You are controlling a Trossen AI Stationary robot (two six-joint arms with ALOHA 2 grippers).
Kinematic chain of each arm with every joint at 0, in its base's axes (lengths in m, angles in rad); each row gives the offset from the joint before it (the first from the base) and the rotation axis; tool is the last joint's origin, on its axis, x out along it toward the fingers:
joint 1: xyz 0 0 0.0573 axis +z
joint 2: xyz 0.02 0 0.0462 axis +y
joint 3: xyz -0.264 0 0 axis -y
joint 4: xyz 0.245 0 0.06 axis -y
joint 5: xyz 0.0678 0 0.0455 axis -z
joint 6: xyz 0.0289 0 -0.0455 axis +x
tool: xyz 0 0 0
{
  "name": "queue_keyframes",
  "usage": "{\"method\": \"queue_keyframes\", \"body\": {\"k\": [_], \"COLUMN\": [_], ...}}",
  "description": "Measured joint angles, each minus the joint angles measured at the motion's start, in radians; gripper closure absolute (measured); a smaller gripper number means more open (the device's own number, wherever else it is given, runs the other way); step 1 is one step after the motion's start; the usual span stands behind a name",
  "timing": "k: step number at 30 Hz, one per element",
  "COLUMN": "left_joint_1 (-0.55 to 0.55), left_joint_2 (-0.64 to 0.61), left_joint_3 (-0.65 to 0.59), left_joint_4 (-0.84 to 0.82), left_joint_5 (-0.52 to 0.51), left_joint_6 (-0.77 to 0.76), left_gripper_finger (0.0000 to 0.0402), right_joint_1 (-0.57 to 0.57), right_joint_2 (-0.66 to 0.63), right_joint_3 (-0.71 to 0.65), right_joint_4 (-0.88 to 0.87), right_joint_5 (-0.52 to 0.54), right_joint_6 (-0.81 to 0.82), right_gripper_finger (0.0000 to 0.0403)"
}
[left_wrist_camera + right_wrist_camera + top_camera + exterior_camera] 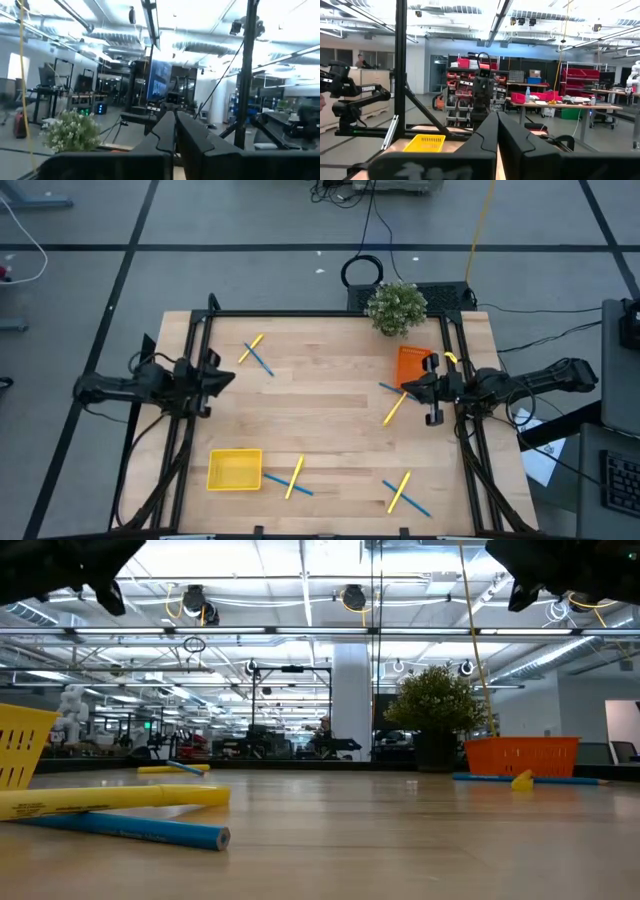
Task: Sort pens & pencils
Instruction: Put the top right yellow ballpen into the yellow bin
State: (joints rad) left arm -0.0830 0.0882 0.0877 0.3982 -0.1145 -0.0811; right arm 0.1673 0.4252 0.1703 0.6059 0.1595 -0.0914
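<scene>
Pens and pencils lie flat on the wooden table in crossed pairs. One yellow and blue pair [256, 355] lies far left. A blue one [389, 388] and a yellow one [395, 408] lie by the orange tray [411, 364]. Another pair [294, 478] lies beside the yellow tray [234, 470], and one more pair [403, 493] lies near right. My left gripper [222, 375] hovers at the left edge, shut [175, 117]. My right gripper [408, 387] is raised beside the orange tray, shut [497, 116]. Both are empty.
A potted plant [397, 307] stands at the far edge next to the orange tray. A small yellow piece [450, 358] shows by that tray's right side. Dark frame rails [195, 350] run along the left and right sides. The table's middle [320, 410] is bare wood.
</scene>
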Motion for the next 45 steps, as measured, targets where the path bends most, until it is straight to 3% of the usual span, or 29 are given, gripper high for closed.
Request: {"method": "queue_keyframes", "body": {"k": [4,13,22,27,33,39,45], "left_joint_1": [0.0,0.0,0.0,0.0,0.0,0.0,0.0], "left_joint_2": [0.103,0.34,0.377,0.376,0.377,0.377,0.377], "left_joint_3": [0.087,0.207,0.278,0.299,0.3,0.3,0.3], "left_joint_4": [-0.078,-0.081,-0.082,-0.083,-0.091,-0.161,-0.208], "left_joint_5": [-0.035,-0.043,0.043,0.078,0.057,0.033,-0.038], "left_joint_6": [-0.006,0.057,0.107,0.107,0.099,0.058,0.034], "left_gripper_finger": [0.0398,0.04,0.04,0.0399,0.0399,0.0398,0.0389], "right_joint_1": [0.0,-0.016,-0.068,-0.076,-0.073,-0.035,0.002], "right_joint_2": [0.008,0.024,0.045,0.117,0.287,0.488,0.607], "right_joint_3": [0.0,0.001,0.002,0.006,0.165,0.347,0.406], "right_joint_4": [-0.003,0.05,0.118,0.1,-0.219,-0.568,-0.795], "right_joint_5": [0.0,0.0,0.003,0.114,0.205,0.206,0.175], "right_joint_6": [0.0,-0.031,-0.063,-0.041,0.075,0.205,0.359], "right_gripper_finger": [0.0403,0.0403,0.0403,0.0402,0.0365,0.0285,0.0233]}}
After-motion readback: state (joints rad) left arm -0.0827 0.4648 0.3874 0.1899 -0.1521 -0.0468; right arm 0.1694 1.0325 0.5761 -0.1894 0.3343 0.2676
